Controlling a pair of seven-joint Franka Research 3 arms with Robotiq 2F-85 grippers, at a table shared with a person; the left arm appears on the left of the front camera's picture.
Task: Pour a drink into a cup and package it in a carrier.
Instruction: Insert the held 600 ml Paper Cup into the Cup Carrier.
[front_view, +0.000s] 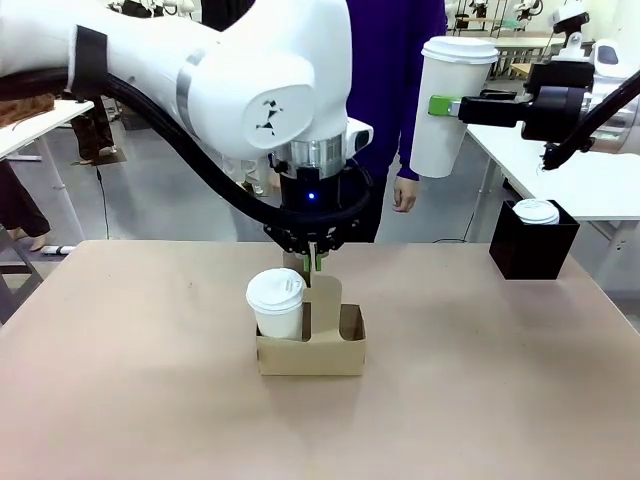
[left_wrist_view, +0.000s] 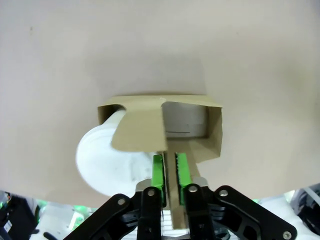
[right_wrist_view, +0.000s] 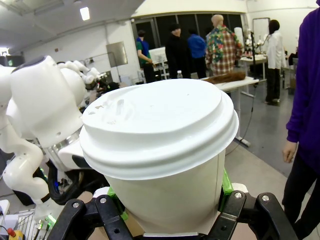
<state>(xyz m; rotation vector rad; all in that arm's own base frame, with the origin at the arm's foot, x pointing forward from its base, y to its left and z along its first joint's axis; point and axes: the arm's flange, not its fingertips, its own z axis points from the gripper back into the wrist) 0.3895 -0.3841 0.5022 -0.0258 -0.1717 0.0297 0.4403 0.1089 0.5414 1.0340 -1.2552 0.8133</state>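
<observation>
At mid-table, left jaws pinch half-hidden carrier tab (left_wrist_view: 141, 131) — right jaws clamp raised cup (front_view: 455, 130).

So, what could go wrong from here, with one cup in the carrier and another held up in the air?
1. The left end effector grips the carrier by its handle tab; with only the seated cup loaded on one side, a lift could tilt it.
2. The right end effector holds the tall cup high, while the left arm stands over the empty pocket; lowering the cup now could cause a collision.
</observation>
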